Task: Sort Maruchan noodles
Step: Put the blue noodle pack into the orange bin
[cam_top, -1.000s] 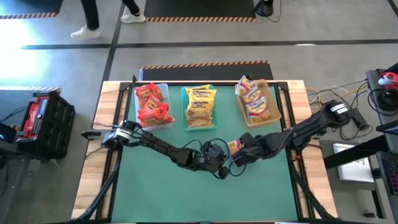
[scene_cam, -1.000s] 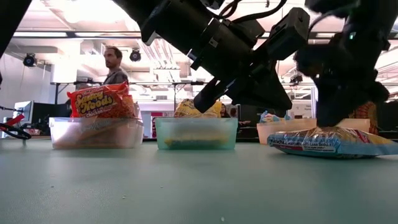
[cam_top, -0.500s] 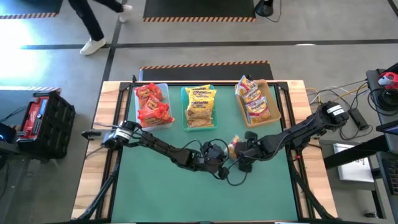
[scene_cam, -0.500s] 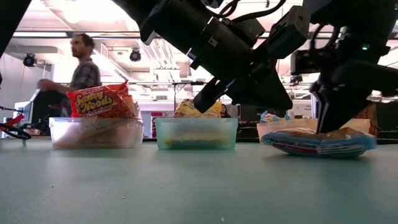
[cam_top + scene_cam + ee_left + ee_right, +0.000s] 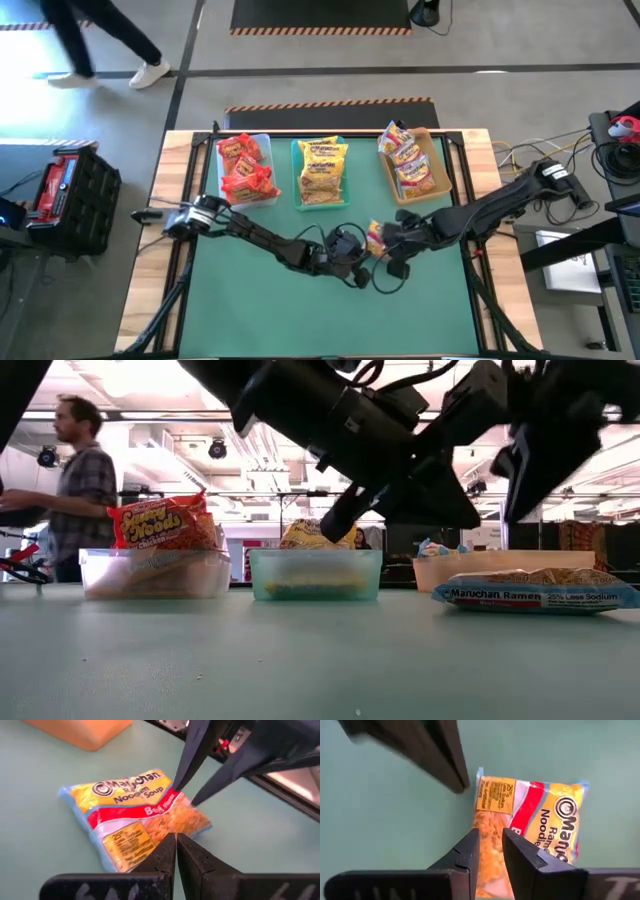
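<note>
A yellow-and-red Maruchan packet (image 5: 375, 237) is lying flat on the green counter (image 5: 260, 310), near its middle and just in front of the tan bin (image 5: 437, 172). In the low view it is resting on the surface by itself, with nothing gripping it (image 5: 535, 591). The right claw (image 5: 490, 851) is hanging just over the packet with its fingers narrowly parted and holding nothing; in the left wrist view its two dark tips are pointing down at the packet's edge (image 5: 135, 817). The left claw (image 5: 176, 851) is sitting just beside the packet on the counter's middle, its fingers pressed fully together and empty.

Farther back, three bins are standing in a row along the far edge. The clear bin (image 5: 266, 190) is carrying red-orange packets (image 5: 245, 165), the teal bin (image 5: 296, 180) is carrying yellow packets (image 5: 322, 168), and the tan bin is carrying yellow packets with pink-red bands (image 5: 408, 160). Beyond the counter, a person (image 5: 75, 480) is standing in the room.
</note>
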